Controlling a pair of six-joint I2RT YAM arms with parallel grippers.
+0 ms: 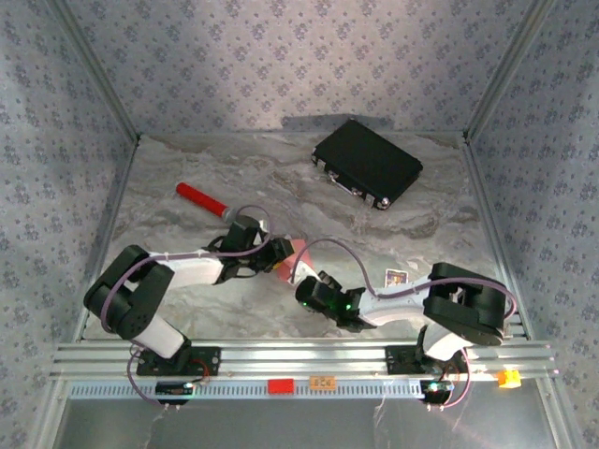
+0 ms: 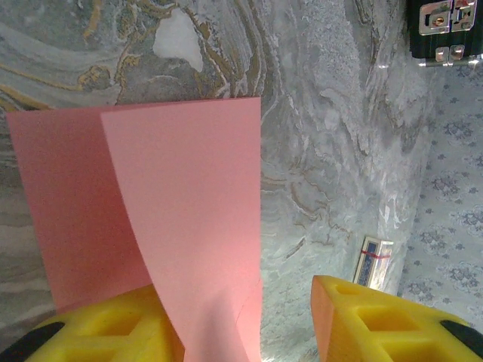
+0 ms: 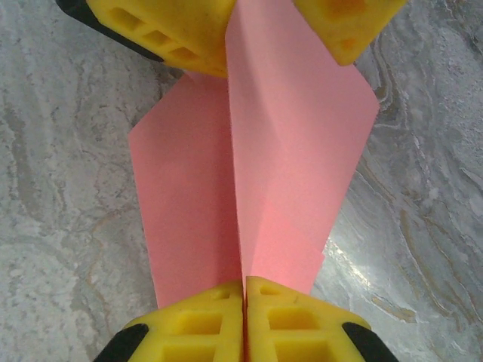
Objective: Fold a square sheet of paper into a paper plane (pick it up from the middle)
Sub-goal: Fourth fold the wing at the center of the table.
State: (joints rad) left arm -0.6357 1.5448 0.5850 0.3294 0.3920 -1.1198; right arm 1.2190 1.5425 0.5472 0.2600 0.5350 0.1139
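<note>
Two right fingers (image 3: 198, 326) — paper (image 3: 290, 173) between

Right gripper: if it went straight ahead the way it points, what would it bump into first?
Probably the left gripper, whose yellow fingers stand open at the far end of the folded salmon-pink paper sheet the right gripper pinches; depth is unclear.

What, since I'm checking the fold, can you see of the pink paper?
The paper is a thin, plain salmon-pink sheet, bent along a crease into two panels. It hangs over the marbled table, between the arms. The right tool is shut on one end at the crease; the other end sits inside the open left tool, leaning to one side.
</note>
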